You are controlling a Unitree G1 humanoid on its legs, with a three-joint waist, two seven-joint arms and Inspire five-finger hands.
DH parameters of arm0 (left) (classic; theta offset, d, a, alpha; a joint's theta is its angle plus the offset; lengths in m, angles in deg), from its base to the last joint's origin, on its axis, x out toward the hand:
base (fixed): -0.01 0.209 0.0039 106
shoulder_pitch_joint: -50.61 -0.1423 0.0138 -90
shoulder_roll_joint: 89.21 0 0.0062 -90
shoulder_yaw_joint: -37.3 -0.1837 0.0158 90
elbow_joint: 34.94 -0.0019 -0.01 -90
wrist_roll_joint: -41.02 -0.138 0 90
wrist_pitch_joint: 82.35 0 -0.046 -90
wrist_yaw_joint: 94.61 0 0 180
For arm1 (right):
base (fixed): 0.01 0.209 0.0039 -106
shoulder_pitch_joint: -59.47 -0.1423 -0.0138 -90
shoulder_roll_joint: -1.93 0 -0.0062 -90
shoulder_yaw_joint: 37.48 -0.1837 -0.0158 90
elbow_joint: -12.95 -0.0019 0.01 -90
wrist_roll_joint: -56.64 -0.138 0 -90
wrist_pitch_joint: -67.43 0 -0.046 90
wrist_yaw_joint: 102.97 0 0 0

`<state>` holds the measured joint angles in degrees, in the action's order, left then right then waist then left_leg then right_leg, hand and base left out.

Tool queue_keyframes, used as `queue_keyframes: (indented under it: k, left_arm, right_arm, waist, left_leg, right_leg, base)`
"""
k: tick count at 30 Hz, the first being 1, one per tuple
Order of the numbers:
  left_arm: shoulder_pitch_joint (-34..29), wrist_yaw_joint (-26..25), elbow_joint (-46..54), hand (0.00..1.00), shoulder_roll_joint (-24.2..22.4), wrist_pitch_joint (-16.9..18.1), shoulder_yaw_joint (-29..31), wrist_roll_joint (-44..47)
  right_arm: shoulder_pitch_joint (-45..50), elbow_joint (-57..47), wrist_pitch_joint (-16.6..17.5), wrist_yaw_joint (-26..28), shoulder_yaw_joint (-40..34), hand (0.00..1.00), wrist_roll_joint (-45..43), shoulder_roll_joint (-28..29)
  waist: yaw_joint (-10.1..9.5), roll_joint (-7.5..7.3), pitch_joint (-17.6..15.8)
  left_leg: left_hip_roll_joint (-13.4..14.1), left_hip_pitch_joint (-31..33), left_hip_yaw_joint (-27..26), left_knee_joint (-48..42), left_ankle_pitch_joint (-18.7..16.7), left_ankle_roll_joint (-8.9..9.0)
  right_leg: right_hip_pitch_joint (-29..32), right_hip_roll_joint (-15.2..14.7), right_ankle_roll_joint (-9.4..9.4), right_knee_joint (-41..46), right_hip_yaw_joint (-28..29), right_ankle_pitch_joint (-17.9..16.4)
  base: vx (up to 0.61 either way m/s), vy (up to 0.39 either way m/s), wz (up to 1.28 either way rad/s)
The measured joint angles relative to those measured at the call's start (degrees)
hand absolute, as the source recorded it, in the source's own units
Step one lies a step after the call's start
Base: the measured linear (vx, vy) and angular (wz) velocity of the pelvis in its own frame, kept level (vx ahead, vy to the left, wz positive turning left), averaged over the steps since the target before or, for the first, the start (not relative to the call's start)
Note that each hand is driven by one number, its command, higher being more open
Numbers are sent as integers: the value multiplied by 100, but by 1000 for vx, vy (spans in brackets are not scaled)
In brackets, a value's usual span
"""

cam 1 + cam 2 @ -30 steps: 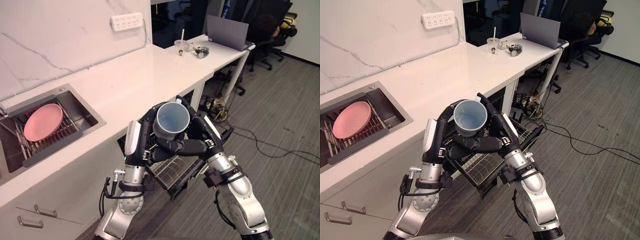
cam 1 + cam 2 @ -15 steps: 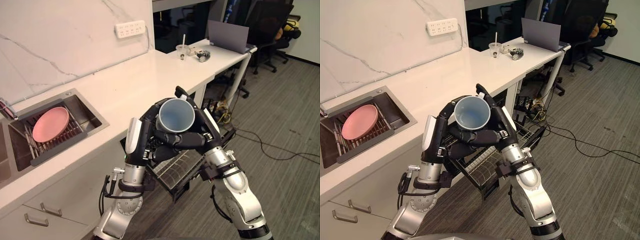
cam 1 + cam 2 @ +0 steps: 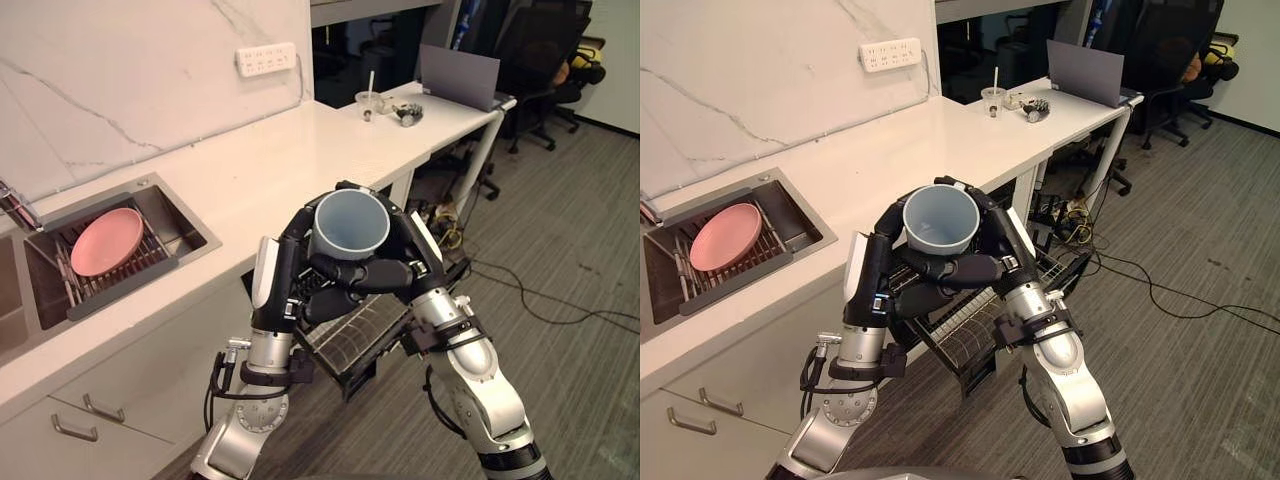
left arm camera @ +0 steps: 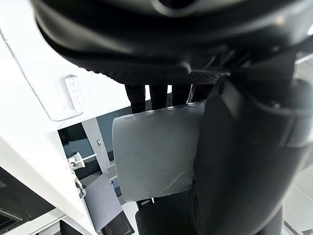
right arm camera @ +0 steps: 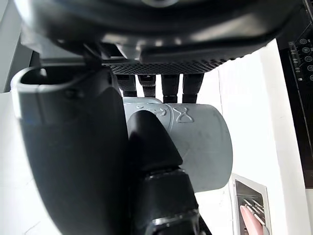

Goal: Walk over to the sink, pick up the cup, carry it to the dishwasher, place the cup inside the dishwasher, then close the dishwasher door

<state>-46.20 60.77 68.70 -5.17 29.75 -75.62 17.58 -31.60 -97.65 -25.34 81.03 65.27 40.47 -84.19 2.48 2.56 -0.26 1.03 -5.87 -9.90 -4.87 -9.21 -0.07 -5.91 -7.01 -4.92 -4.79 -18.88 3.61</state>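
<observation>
Cup (image 3: pixel 351 222) is clasped between both my hands in front of the tabletop (image 3: pixel 270 160) edge, above the open dishwasher rack (image 3: pixel 345 345). My left hand (image 3: pixel 285 275) and right hand (image 3: pixel 408 262) both curl round it. The head views look into its open mouth. The wrist views give its grey outer wall, with my fingers (image 5: pixel 146 83) wrapped over it. Its base is hidden by them. A pink plate (image 3: pixel 107 240) lies in the sink (image 3: pixel 190 225).

Pale blue cup (image 3: pixel 351 223), pink plate (image 3: pixel 106 241)
</observation>
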Motion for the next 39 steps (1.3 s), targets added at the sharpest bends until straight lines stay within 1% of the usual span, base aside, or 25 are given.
queue_keyframes:
  k: [4,7,8,9,14,16,18,20,21,24,25,27,29,32,33,34,36,39]
  left_arm:
    - [-36,-6,-1,100,41,2,-147,2]
    - [-63,-19,-1,100,22,173,-254,-14]
    - [-106,-50,0,100,-2,260,-208,-20]
    - [-148,-77,0,100,-22,267,-171,-19]
    - [-296,-332,0,100,-235,273,256,193]
    - [-361,-514,-4,100,-286,269,530,550]
    - [-421,-536,-15,100,-356,261,751,831]
    - [-535,-590,-47,100,-453,188,1135,1353]
    - [-564,-639,-75,100,-473,160,1223,1471]
    - [-677,-783,-710,100,-618,-72,1872,1986]
    - [-711,-825,-881,100,-652,-114,2008,2060]
    - [-890,-1036,-1626,100,-824,-279,2544,2331]
    - [-1096,-1328,-2147,100,-966,-308,2859,2376]
    - [-1315,-1650,-2565,100,-1107,-307,3178,2337]
    - [-1356,-1809,-2867,100,-1150,-305,3460,2341]
    - [-1361,-1850,-2998,100,-1160,-304,3600,2344]
    - [-1432,-2014,-3325,100,-1269,-302,4184,2352]
    - [-1567,-2044,-3522,100,-1355,-300,4558,2361]
  right_arm:
    - [-56,133,1,-98,-21,0,-60,138]
    - [-48,352,1,-193,-35,0,-286,276]
    - [2,440,4,-227,-148,0,-532,504]
    - [58,442,9,-258,-228,0,-690,580]
    - [234,453,67,-352,-521,0,-1010,748]
    - [247,455,151,-422,-693,0,-1123,829]
    - [261,455,235,-439,-813,0,-1121,889]
    - [306,454,316,-454,-1012,0,-1041,940]
    - [316,454,317,-469,-1059,0,-969,943]
    - [449,464,316,-437,-1404,0,-426,932]
    - [473,469,314,-396,-1480,0,-365,931]
    - [558,528,313,-249,-1782,0,-45,894]
    - [640,740,310,-132,-2045,0,265,795]
    - [655,1174,288,-39,-2338,0,528,707]
    - [657,1382,273,-15,-2448,0,700,684]
    - [657,1453,256,-2,-2479,0,749,669]
    - [656,1678,129,24,-2504,0,955,552]
    - [652,1973,31,59,-2603,0,1095,486]
  waist:
    - [1,-27,-15]
    - [0,-88,-46]
    - [0,-122,-53]
    - [-3,-134,-55]
    - [-7,-155,-68]
    - [-11,-175,-81]
    - [-16,-187,-88]
    - [-24,-239,-121]
    - [-24,-254,-130]
    - [-48,-287,-137]
    - [-48,-288,-138]
    - [-72,-304,-143]
    - [-127,-366,-135]
    - [-190,-442,-95]
    - [-247,-455,-88]
    - [-280,-456,-87]
    - [-349,-463,-82]
    - [-453,-475,-74]
  left_leg:
    - [-3,-6,15,83,91,3]
    - [7,2,35,114,140,12]
    - [5,20,37,232,233,11]
    - [7,7,41,261,252,14]
    - [8,5,45,272,256,14]
    - [10,1,49,288,265,18]
    - [8,-7,57,318,280,17]
    - [8,-8,77,345,302,22]
    - [7,-8,86,357,311,24]
    - [-6,-17,152,454,381,22]
    - [-7,-17,162,470,391,21]
    - [-7,-8,207,492,404,23]
    - [-9,17,274,513,423,25]
    - [-23,44,416,606,498,27]
    - [-31,70,480,651,541,21]
    - [-34,72,506,673,559,21]
    - [-49,135,637,678,589,21]
    - [-87,199,816,696,644,16]
  right_leg:
    - [23,5,23,0,-8,21]
    - [37,19,42,-1,-23,36]
    - [104,27,61,-1,-24,61]
    - [104,33,61,-1,-29,61]
    - [104,35,60,-1,-32,61]
    - [104,38,60,-1,-35,61]
    - [104,38,60,-1,-44,61]
    - [104,38,60,-1,-61,61]
    - [104,38,60,-1,-69,61]
    - [104,30,60,-1,-143,61]
    - [103,29,60,-1,-156,61]
    - [103,29,59,-2,-196,60]
    - [103,27,57,-3,-258,58]
    - [102,14,55,-3,-370,56]
    - [102,3,55,-3,-408,56]
    - [102,0,55,-3,-426,56]
    - [101,-17,54,-3,-534,56]
    - [90,-54,50,-2,-685,53]
  base:
    - [-74,-39,2]
    - [-102,-59,3]
    - [-107,-62,2]
    - [-99,-59,2]
    - [-34,-20,0]
    - [-38,-20,1]
    - [-18,-10,1]
    - [-47,-27,5]
    - [-45,-26,7]
    - [-41,-23,11]
    - [-42,-23,11]
    - [-38,-23,9]
    - [-36,-25,15]
    - [-27,-16,29]
    - [-26,-4,28]
    - [-34,-9,30]
    - [-40,-16,26]
    - [-33,-7,32]
